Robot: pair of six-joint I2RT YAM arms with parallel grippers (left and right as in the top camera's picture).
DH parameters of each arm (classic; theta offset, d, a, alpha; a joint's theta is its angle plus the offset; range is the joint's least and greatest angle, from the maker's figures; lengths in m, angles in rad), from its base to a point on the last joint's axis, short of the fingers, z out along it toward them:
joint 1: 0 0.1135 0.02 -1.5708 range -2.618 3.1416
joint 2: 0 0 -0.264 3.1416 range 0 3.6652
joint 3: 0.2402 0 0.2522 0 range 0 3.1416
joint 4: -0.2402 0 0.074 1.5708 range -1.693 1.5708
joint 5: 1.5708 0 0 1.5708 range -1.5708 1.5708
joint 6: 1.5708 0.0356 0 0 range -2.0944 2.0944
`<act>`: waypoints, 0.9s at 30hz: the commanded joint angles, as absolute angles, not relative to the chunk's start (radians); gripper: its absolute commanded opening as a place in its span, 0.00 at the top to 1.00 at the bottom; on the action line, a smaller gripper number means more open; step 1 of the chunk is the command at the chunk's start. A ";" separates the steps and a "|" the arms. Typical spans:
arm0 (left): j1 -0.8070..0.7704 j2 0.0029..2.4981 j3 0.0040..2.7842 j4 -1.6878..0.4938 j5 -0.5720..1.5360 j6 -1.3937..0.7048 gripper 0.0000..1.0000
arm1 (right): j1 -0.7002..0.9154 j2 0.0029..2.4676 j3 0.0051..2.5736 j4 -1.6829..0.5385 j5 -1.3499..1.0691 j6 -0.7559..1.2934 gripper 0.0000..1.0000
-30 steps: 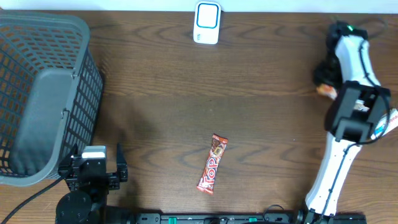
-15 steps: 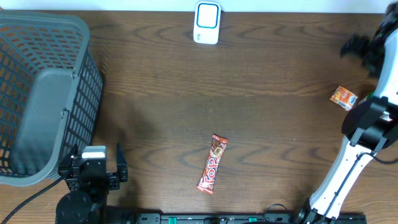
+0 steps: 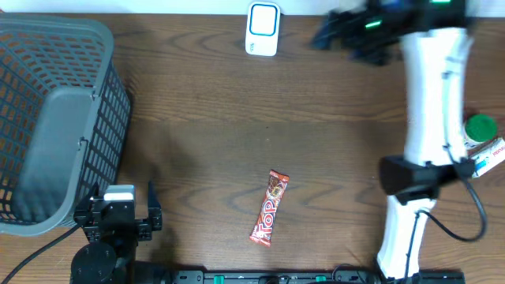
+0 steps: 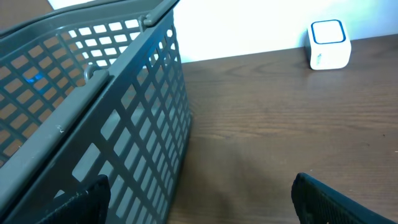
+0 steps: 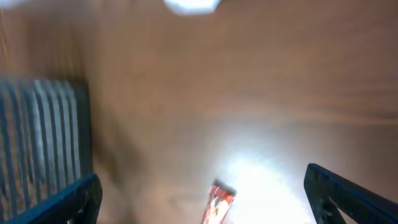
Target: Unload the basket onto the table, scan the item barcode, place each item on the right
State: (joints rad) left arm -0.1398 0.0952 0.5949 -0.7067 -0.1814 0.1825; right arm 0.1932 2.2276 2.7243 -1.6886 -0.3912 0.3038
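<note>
The item, a red candy bar (image 3: 270, 207), lies flat on the wooden table near the front middle. It also shows blurred low in the right wrist view, candy bar (image 5: 219, 203). The white barcode scanner (image 3: 263, 28) stands at the back edge, and the left wrist view shows this scanner (image 4: 328, 45) far ahead. My right gripper (image 3: 335, 35) hovers blurred at the back, just right of the scanner, open and empty (image 5: 202, 180). At the front left my left gripper (image 3: 118, 207) rests beside the basket, open with nothing in it (image 4: 199, 202).
A grey mesh basket (image 3: 55, 118) fills the left side, and its wall (image 4: 124, 124) stands close to my left fingers. A green-lidded item (image 3: 480, 126) and a white packet (image 3: 491, 155) lie at the right edge. My right arm (image 3: 430, 102) spans the right side.
My right gripper opened and let go of a small orange packet at the right, then swung up and left to the back near the scanner. The left arm has not moved.
</note>
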 commanded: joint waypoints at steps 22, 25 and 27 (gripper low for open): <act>-0.136 0.091 0.594 -0.704 -0.175 0.174 0.08 | 0.555 2.244 1.799 -1.545 -0.363 -0.422 0.03; -0.136 0.091 0.594 -0.704 -0.175 0.174 0.08 | 0.554 2.244 1.702 -1.460 -0.397 -0.520 0.13; -0.136 0.091 0.594 -0.704 -0.175 0.174 0.08 | 0.554 2.244 1.645 -1.388 -0.398 -0.525 0.13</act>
State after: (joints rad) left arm -0.1398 0.0952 0.5949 -0.7067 -0.1810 0.1825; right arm 0.5579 2.2509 1.7176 -1.4490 -0.3313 -0.3855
